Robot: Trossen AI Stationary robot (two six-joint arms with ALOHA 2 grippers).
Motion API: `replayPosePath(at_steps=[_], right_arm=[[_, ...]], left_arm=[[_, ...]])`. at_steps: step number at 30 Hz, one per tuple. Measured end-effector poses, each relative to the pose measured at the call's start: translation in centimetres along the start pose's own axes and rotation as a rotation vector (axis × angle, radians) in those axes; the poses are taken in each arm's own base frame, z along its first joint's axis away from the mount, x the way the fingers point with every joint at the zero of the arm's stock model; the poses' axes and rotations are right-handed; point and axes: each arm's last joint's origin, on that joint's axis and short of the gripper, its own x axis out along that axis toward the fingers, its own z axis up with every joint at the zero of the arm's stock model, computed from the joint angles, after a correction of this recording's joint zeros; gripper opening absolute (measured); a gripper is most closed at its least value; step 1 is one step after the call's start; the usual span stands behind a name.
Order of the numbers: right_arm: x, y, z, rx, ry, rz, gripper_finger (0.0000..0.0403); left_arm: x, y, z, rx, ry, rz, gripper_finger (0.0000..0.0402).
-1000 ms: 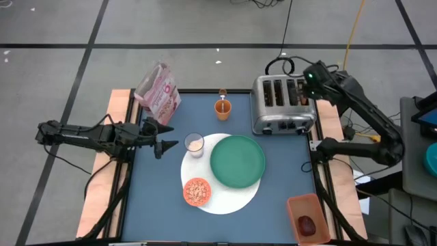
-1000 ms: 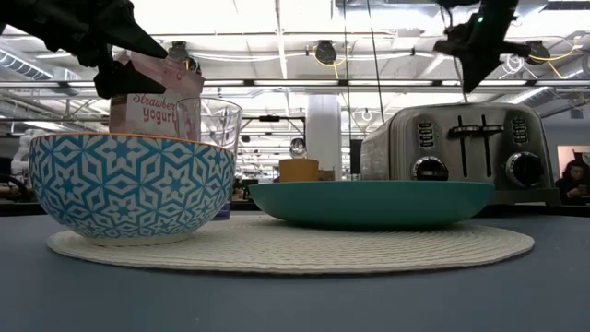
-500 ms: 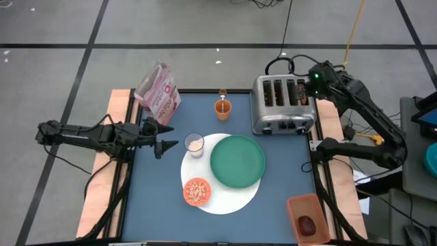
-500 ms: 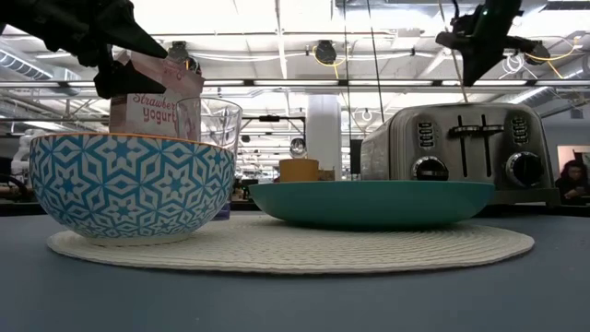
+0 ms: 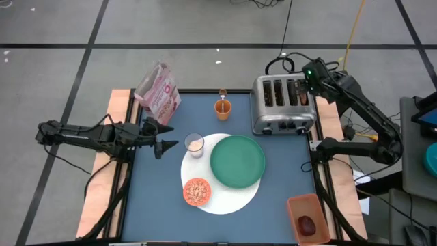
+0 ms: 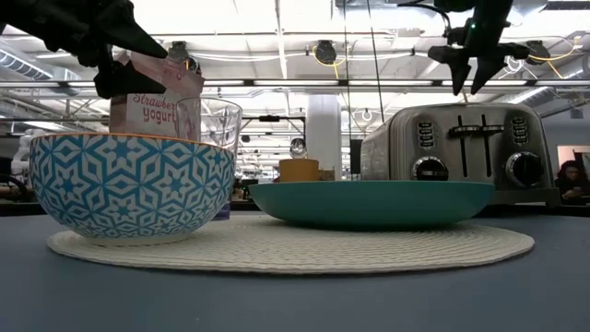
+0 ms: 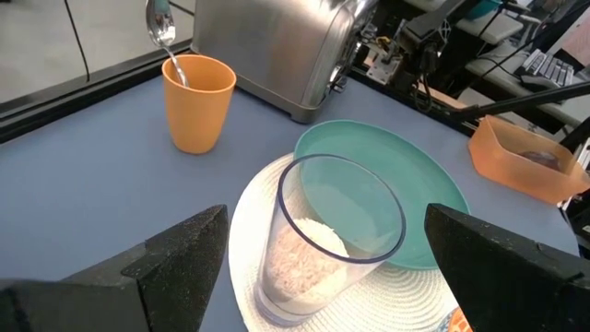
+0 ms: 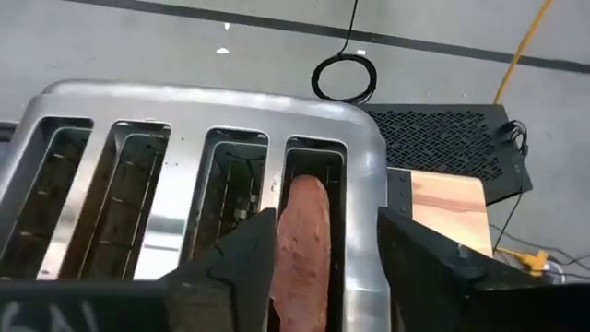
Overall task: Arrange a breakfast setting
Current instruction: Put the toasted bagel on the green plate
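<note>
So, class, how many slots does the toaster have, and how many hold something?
4 slots in the toaster, side by side. One, at one end, holds a bagel half; the others look empty.

Lighting is bright and even. Seen from above, the table point(image 5: 205, 116) takes soft overhead light with faint shadows, and the toaster point(image 5: 282, 106) shows pale glare on its metal top. The level view is backlit: ceiling lamps point(image 6: 323, 51) burn out to white, the dark arms against them read as silhouettes, and the near bowl point(image 6: 129, 187) stays sharp. In the left wrist view the fingers point(image 7: 171, 254) are blurred while the glass point(image 7: 332, 235) is sharp. Straight lines bend slightly toward the wrist pictures' edges.
</note>
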Motion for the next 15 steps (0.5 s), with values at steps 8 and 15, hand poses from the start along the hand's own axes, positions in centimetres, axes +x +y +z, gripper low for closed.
replayPosePath(at_steps=[8, 15], right_arm=[[1.1, 0.3, -0.2, -0.019, 0.054, -0.092, 0.0182], [1.7, 0.6, -0.1, 0.048, 0.060, -0.118, 0.0179]], left_arm=[[0.0, 0.0, 0.0, 0.000, 0.000, 0.000, 0.0370], [0.0, 0.0, 0.0, 0.003, 0.000, 0.000, 0.0370]])
